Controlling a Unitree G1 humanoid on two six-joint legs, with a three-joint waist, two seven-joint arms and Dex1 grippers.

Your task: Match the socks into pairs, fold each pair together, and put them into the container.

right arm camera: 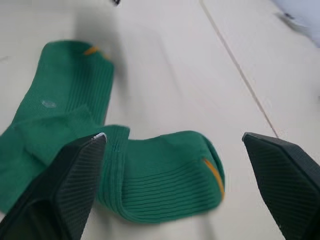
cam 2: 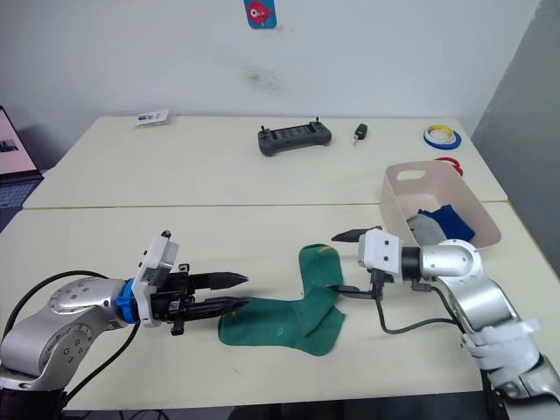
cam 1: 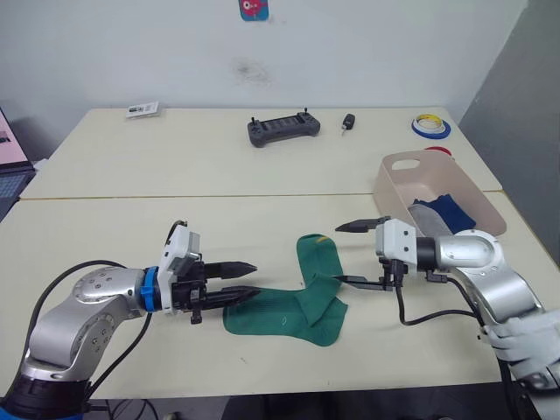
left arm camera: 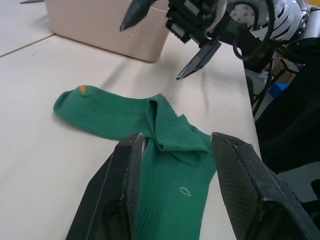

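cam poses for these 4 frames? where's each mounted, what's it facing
Left and right eye: head stereo pair, forward and down over the table; both arms, green socks, container.
Left wrist: along the left gripper over the socks toward the right gripper; jaws open.
Right wrist: along the right gripper onto the socks; jaws open.
Shared: the green socks.

Beige table [cam 1: 175,175] — green socks [cam 1: 302,302], container [cam 1: 411,179], controller [cam 1: 282,129].

Green socks [cam 1: 302,302] with yellow marks; pink-beige container [cam 1: 395,185].
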